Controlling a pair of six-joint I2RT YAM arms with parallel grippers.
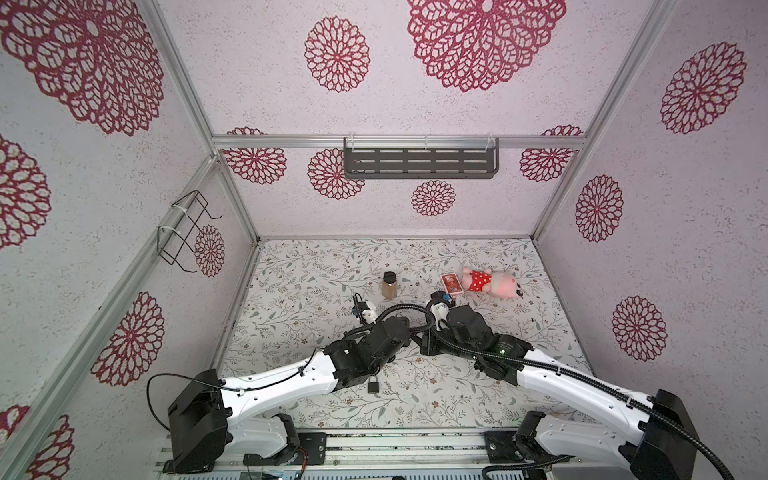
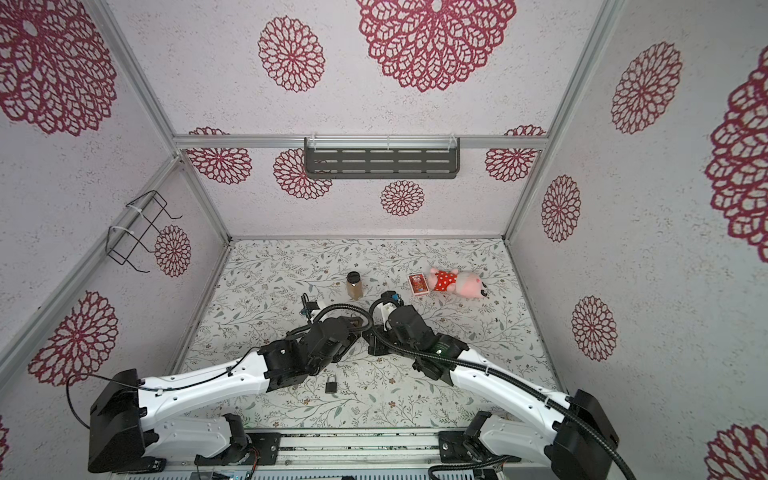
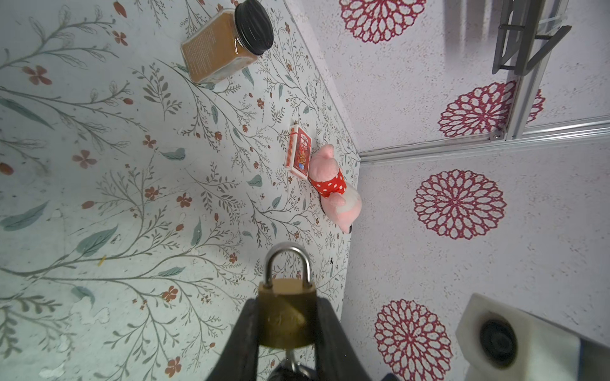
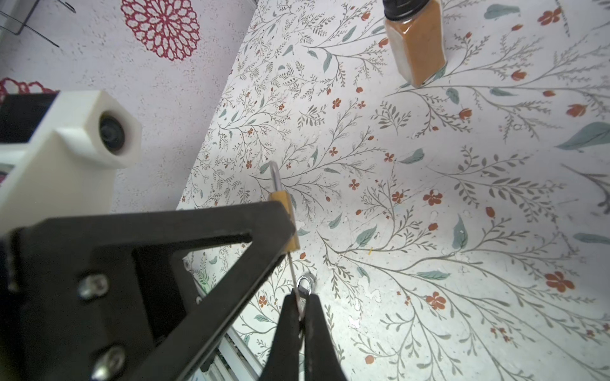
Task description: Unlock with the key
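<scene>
In both top views the left arm (image 1: 286, 376) and right arm (image 1: 573, 388) hide their fingers (image 3: 242, 339) from me. At the base of the brass padlock (image 3: 286, 313), the key (image 3: 290, 357) runs off the picture's edge; I can't see the keyhole.

Jar (image 1: 390, 286), cards (image 1: 451, 284), pig (image 1: 492, 282) block far side; dark padlock (image 1: 373, 386) lies near front edge. Table (image 1: 291, 291) left and right sides open.

Padlocks: I'm counting two, brass padlock (image 3: 286, 313) and dark padlock (image 1: 373, 386)
Key (image 4: 293, 275): I'm counting one
Spice jar (image 1: 390, 286): I'm seeing one
Card box (image 1: 451, 284): one
Plush pig (image 1: 492, 282): one
</scene>
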